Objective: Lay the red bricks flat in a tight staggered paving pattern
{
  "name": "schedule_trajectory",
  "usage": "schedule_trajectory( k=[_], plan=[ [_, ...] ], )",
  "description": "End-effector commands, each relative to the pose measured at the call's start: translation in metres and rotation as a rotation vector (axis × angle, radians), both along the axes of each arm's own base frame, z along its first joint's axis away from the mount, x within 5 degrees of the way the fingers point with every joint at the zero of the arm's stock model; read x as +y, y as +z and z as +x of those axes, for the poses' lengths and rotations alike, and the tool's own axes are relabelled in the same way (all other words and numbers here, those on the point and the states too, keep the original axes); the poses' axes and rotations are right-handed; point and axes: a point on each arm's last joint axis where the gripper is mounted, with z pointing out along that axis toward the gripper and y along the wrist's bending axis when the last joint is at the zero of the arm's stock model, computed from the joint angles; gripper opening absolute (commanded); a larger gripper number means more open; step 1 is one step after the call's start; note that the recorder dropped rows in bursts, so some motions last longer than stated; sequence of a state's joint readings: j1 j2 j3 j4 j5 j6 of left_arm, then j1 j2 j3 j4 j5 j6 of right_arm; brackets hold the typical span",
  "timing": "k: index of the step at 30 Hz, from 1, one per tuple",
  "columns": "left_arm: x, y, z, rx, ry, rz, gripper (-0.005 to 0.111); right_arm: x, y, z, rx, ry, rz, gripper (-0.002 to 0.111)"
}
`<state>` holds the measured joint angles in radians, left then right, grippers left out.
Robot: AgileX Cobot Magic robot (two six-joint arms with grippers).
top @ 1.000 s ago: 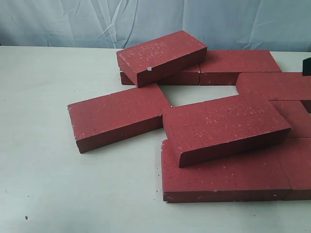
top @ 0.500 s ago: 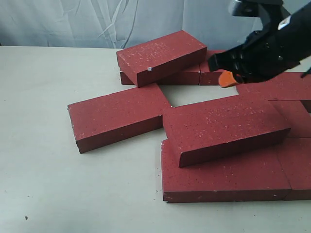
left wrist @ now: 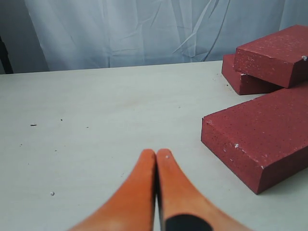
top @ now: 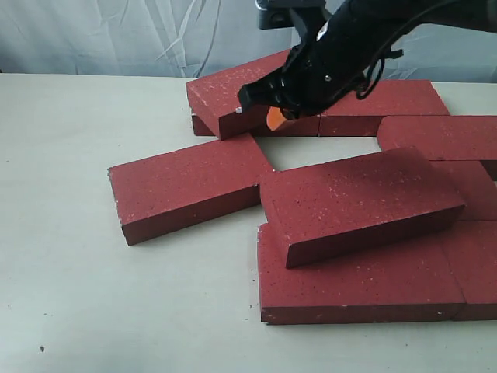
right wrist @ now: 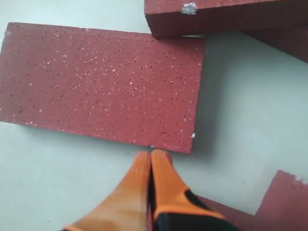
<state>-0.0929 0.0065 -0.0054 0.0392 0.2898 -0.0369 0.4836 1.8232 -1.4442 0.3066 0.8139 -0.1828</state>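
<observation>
Several red bricks lie in a loose cluster. One brick (top: 190,186) lies flat and apart at the left. Another brick (top: 361,203) leans on a flat one (top: 361,284) at the front. A back brick (top: 233,89) rests tilted on a lower one. My right gripper (top: 273,118) is shut and empty, hovering beside the tilted back brick's low corner. In the right wrist view its tips (right wrist: 151,155) point at the long edge of the left brick (right wrist: 103,82). My left gripper (left wrist: 156,153) is shut and empty over bare table, to one side of a brick (left wrist: 262,139).
More bricks (top: 443,136) lie flat along the right side and back (top: 384,105). A bare gap of table (top: 322,151) shows among the bricks. The pale table (top: 78,295) stretches wide at the left and front. A grey curtain (top: 116,35) hangs behind.
My right arm has come in from the right and swung left across the back bricks to the tilted brick. No brick has moved.
</observation>
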Motion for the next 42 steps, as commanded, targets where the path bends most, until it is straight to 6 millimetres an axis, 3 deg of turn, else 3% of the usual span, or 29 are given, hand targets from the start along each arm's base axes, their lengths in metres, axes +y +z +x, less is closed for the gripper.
schedule_trajectory(
  k=[1, 7, 11, 29, 38, 42],
  plan=[
    [0.0, -0.001, 0.0, -0.01, 0.002, -0.003, 0.0, 0.011, -0.018, 0.015, 0.029, 0.022, -0.029, -0.001],
    [0.0, -0.001, 0.0, -0.01, 0.002, -0.003, 0.0, 0.014, -0.053, 0.021, 0.136, 0.034, -0.08, -0.001],
    [0.0, -0.001, 0.0, -0.01, 0.002, -0.003, 0.0, 0.013, -0.063, 0.019, 0.181, 0.052, -0.121, -0.001],
    [0.0, -0.001, 0.0, -0.01, 0.002, -0.003, 0.0, -0.012, -0.067, 0.0, 0.367, 0.167, -0.41, -0.001],
    [0.0, -0.001, 0.0, -0.01, 0.002, -0.003, 0.0, -0.008, -0.066, 0.002, 0.34, 0.151, -0.362, -0.001],
    [0.0, -0.001, 0.0, -0.01, 0.002, -0.003, 0.0, -0.004, -0.055, 0.004, 0.28, 0.131, -0.295, -0.001]
  ],
)
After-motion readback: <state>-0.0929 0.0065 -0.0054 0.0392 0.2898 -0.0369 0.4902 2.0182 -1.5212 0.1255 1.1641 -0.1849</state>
